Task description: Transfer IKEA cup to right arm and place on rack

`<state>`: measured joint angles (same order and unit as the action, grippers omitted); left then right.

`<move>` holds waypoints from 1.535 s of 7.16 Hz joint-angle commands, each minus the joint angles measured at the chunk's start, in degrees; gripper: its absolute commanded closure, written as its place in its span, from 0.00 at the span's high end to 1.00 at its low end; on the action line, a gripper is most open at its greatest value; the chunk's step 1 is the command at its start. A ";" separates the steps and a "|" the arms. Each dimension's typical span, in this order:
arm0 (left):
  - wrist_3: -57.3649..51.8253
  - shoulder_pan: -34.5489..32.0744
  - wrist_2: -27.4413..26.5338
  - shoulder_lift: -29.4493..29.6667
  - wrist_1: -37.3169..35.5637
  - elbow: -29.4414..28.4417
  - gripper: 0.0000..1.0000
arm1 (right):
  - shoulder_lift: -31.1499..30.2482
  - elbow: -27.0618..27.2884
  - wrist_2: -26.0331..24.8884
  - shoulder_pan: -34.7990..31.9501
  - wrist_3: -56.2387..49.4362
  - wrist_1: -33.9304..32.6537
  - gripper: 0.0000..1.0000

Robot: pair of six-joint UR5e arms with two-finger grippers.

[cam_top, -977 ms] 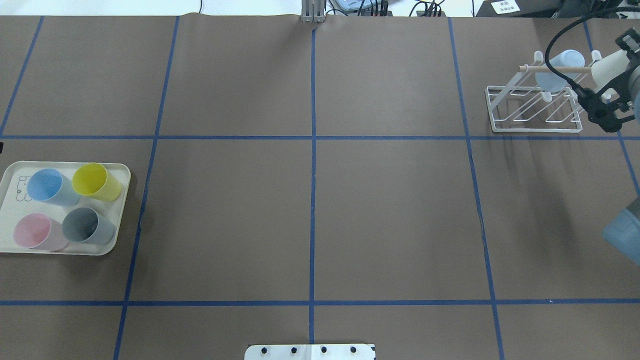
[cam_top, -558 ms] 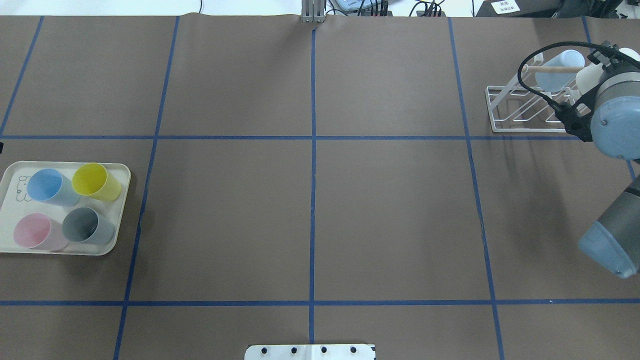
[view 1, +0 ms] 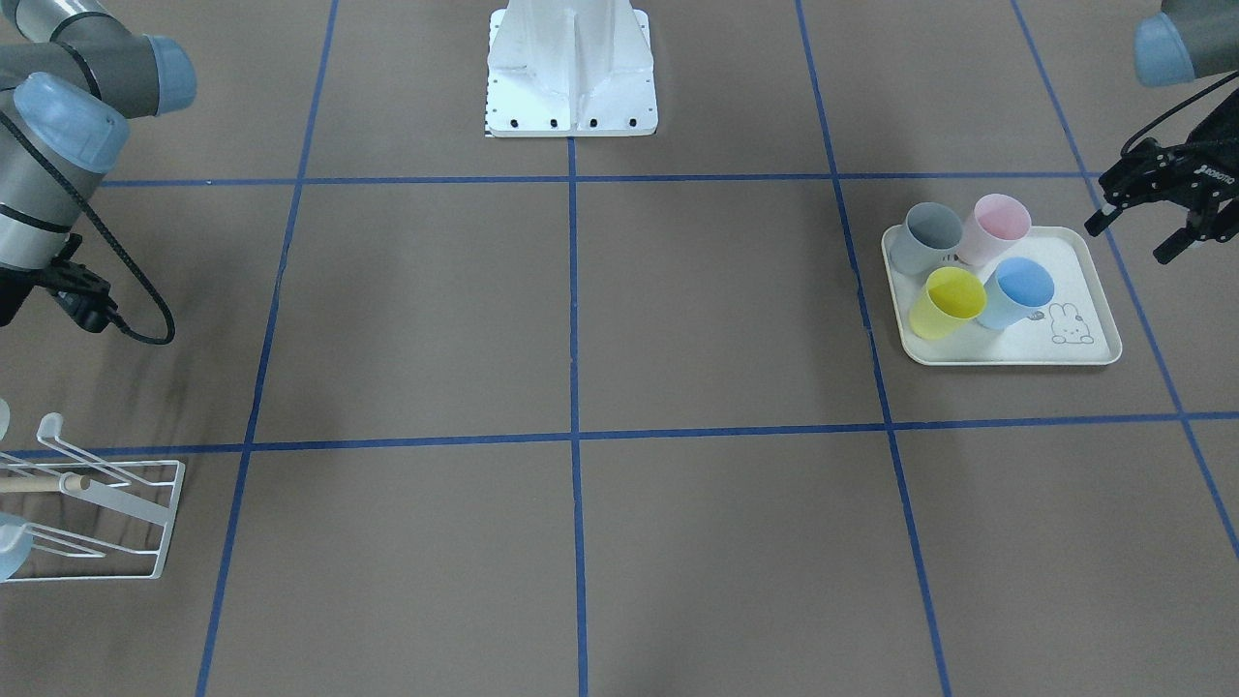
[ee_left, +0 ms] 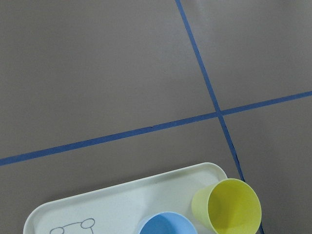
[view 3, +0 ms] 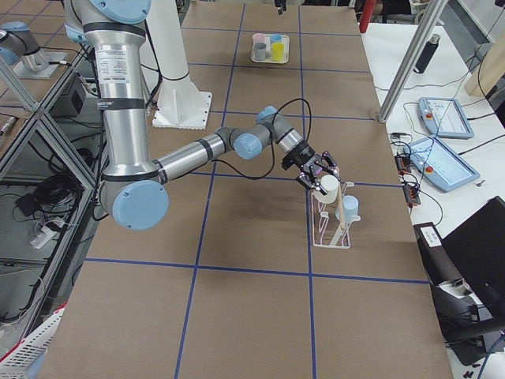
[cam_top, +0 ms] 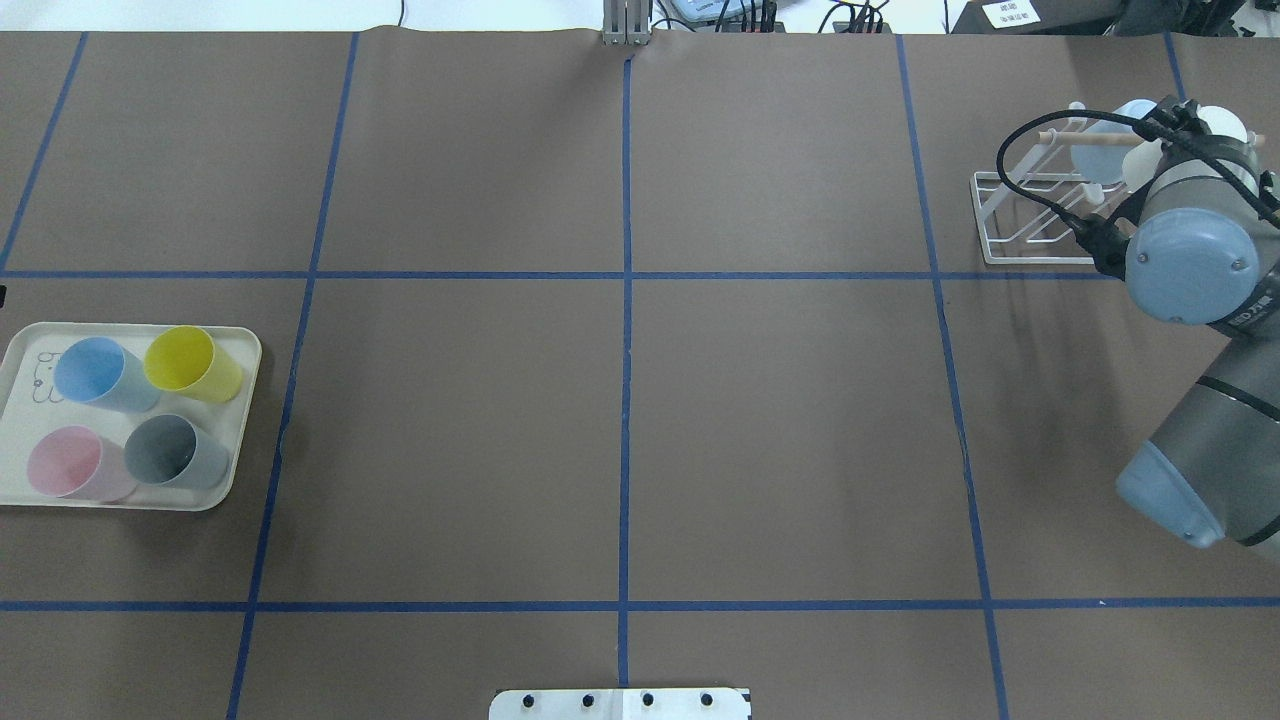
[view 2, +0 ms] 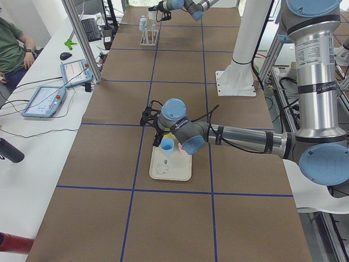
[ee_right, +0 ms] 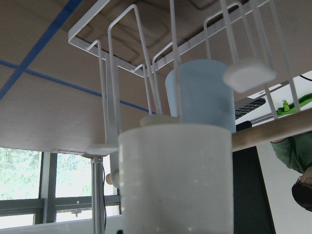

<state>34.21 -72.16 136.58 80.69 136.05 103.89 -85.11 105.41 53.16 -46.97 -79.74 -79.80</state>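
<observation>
My right gripper is shut on a white IKEA cup, holding it tilted right beside the white wire rack. In the right wrist view the white cup fills the foreground, just in front of the rack's prongs and wooden dowel. A pale blue cup hangs on the rack. In the overhead view the wrist hides the gripper and only the white cup's end shows. My left gripper hangs open and holds nothing, beside the tray.
The cream rabbit-print tray at the far left carries a blue cup, a yellow cup, a pink cup and a grey cup. Blue tape lines grid the brown table. A person sits past the table's far edge.
My right arm has swung in over the rack's right side with the white cup, its wrist now covering that end. The left arm and the tray's cups have not moved.
</observation>
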 commanded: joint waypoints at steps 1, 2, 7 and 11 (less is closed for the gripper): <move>0.16 0.00 0.00 0.08 0.00 0.00 1.00 | 0.64 -2.65 -0.78 0.65 0.81 0.08 0.53; 0.16 0.00 -0.09 0.09 0.00 0.00 1.00 | 0.65 -3.10 -0.78 1.09 1.16 0.08 0.53; 0.24 0.09 0.00 0.09 0.00 0.00 1.00 | 1.34 -4.60 -0.69 3.03 2.84 0.08 0.69; 0.24 0.00 0.00 0.09 0.00 0.17 1.00 | 1.70 -5.48 -0.60 3.21 2.84 0.17 0.97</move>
<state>34.45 -72.12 136.57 80.77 136.05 104.02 -83.44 100.00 52.55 -43.79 -76.90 -79.64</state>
